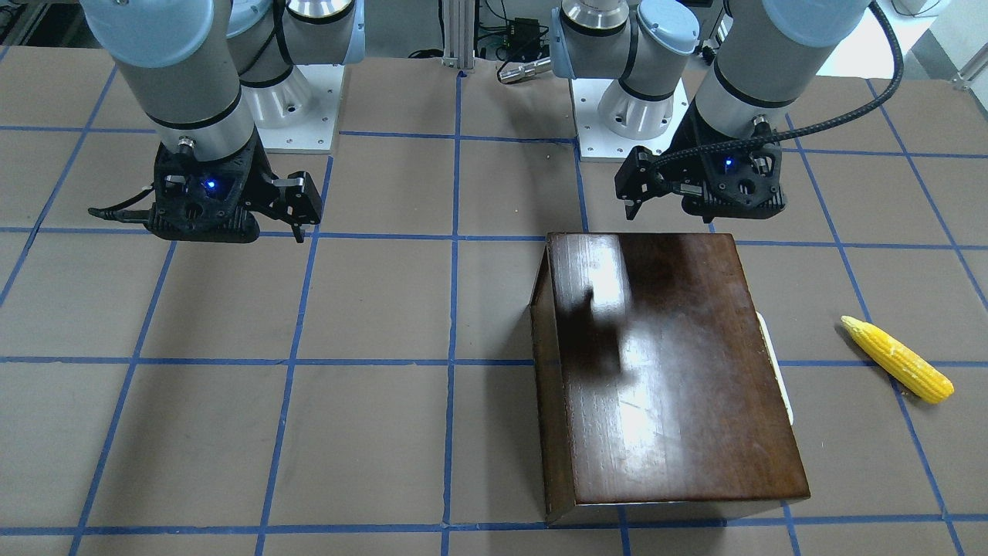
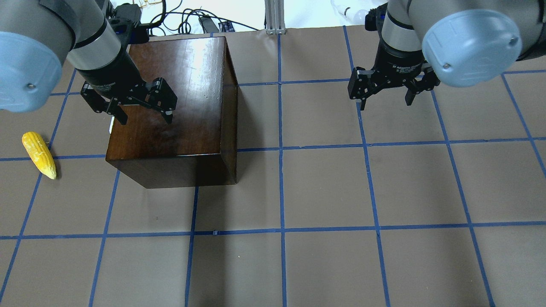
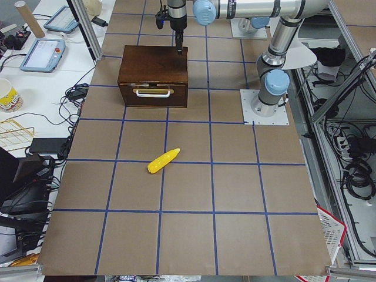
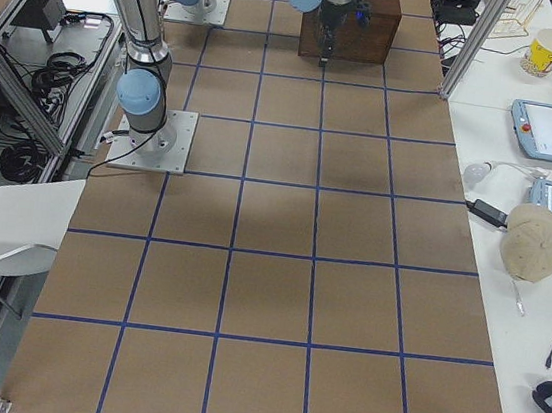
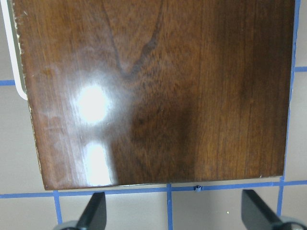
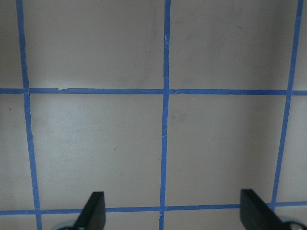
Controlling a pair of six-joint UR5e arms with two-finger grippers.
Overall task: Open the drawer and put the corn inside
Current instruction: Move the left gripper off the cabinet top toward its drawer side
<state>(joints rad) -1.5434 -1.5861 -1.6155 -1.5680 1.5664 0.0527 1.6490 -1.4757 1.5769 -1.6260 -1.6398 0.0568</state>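
Observation:
The glossy dark-brown box (image 2: 179,98) stands on the table's left half. Its drawer is shut; the front panel (image 3: 153,93) with the whitish handle (image 1: 776,371) faces the corn side. The yellow corn (image 2: 39,154) lies on the table to the left of the box, but to its right in the front view (image 1: 899,361) and nearer the camera in the left side view (image 3: 163,160). My left gripper (image 2: 145,115) hangs open and empty above the box top (image 5: 158,91). My right gripper (image 2: 386,100) hangs open and empty above bare table on the right half (image 6: 172,213).
The table is brown with a blue tape grid (image 2: 281,230). The arm bases (image 1: 625,116) stand at the robot's edge. A bench with tablets (image 4: 547,129) and cables lies along the table's edge opposite the arm bases.

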